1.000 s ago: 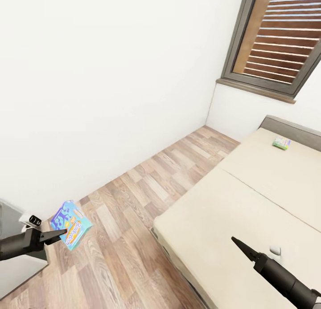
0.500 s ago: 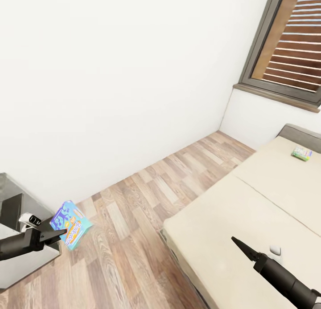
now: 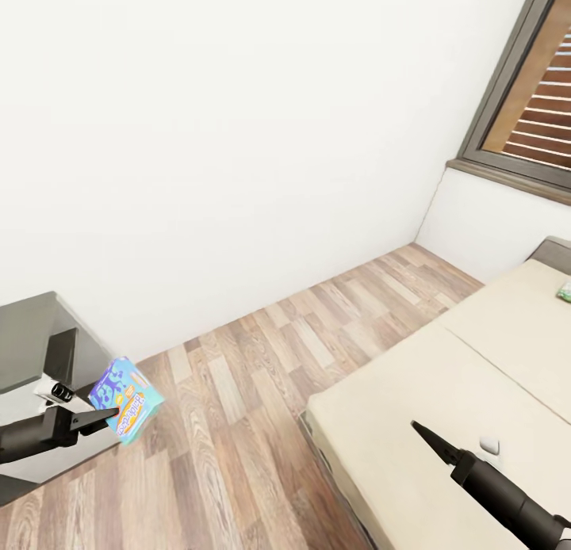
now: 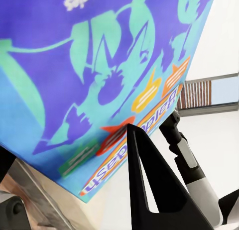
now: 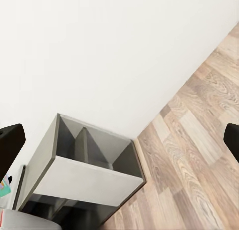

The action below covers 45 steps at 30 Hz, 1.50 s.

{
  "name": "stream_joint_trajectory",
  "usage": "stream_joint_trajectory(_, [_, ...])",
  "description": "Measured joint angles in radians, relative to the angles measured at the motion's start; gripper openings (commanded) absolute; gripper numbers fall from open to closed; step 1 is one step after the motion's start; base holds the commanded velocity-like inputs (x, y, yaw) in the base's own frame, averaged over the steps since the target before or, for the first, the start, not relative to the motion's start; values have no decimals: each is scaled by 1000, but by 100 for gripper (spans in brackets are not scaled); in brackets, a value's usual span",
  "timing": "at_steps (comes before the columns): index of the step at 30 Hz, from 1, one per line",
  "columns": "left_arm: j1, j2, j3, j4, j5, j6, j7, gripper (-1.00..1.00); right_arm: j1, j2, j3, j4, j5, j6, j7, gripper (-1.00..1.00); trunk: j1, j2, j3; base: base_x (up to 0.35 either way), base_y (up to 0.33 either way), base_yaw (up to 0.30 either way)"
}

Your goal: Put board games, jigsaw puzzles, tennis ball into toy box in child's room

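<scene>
My left gripper [image 3: 109, 414] is shut on a blue and teal board game box [image 3: 127, 399] and holds it tilted above the wood floor. In the left wrist view the box's printed face [image 4: 99, 65] is very close, with one black finger [image 4: 149, 180] pressed against it. A second, green board game box [image 3: 565, 292] lies on the bed at the picture's far right edge. My right gripper [image 3: 423, 432] hovers over the near corner of the bed and holds nothing. In the right wrist view its fingertips [image 5: 10, 149] stand wide apart at the frame's edges, so it is open.
A beige bed [image 3: 444, 376] takes up the lower right. A grey open shelf unit [image 3: 36, 336] stands against the white wall at the left, seen too as shelf unit [image 5: 84, 175]. Wood floor [image 3: 254, 391] runs between them. A window [image 3: 531, 106] is at the upper right.
The whole picture has slid right, so the camera has turned left. The grey shelf unit has come into view and the green box is now at the edge. Both arms keep their pose.
</scene>
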Motion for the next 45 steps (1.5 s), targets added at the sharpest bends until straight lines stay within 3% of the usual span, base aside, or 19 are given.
stream_joint_trajectory(45, [0,-1,-2,0,0,0,0,-100,0,0,21,1,1,0,-31,100,0,0,56,0,0,214])
